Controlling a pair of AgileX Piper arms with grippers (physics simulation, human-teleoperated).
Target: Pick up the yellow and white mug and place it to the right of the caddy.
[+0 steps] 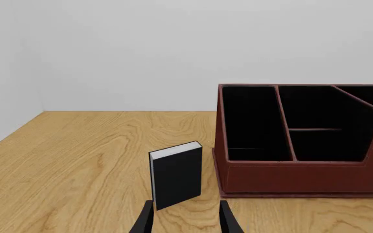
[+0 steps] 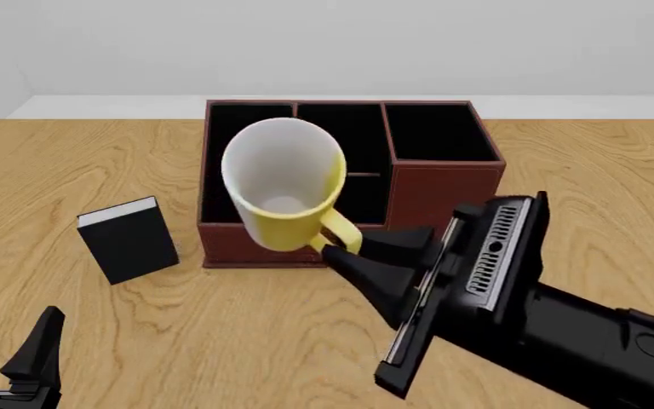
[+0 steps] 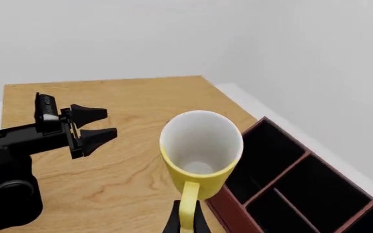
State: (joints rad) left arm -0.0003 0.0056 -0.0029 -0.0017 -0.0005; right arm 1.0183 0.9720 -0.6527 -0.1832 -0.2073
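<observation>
The right pincer [image 2: 344,247] is pinched on the yellow loop handle of the small ceramic mug, yellow outside and white inside [image 2: 283,183]. In the front view the mug hangs in the air, tipped so its white mouth faces the camera, in front of the near left part of the large dark reddish-brown caddy with black inner compartments [image 2: 446,183]. How high it sits above the wooden worktop [image 2: 65,162] cannot be told. The right wrist view shows the same hold: the two dark fingers [image 3: 172,224] close on either side of the handle, with the mug [image 3: 201,148] beyond them and the caddy [image 3: 303,184] behind and beside it.

On the worktop the caddy stands at about 12 o'clock from the centre of the front view, its taller corner section at the near right. A small black book with white page edges [image 2: 130,239] stands upright at about 9 o'clock from the caddy, near it but apart.

The left pincer [image 2: 9,351] sits low at about 7 o'clock in the front view, spread and pinching nothing. In the left wrist view its fingertips [image 1: 185,221] frame the book [image 1: 177,174], with the caddy [image 1: 303,172] just beyond. The right wrist view also shows the left pincer [image 3: 94,125] parted over bare wood.
</observation>
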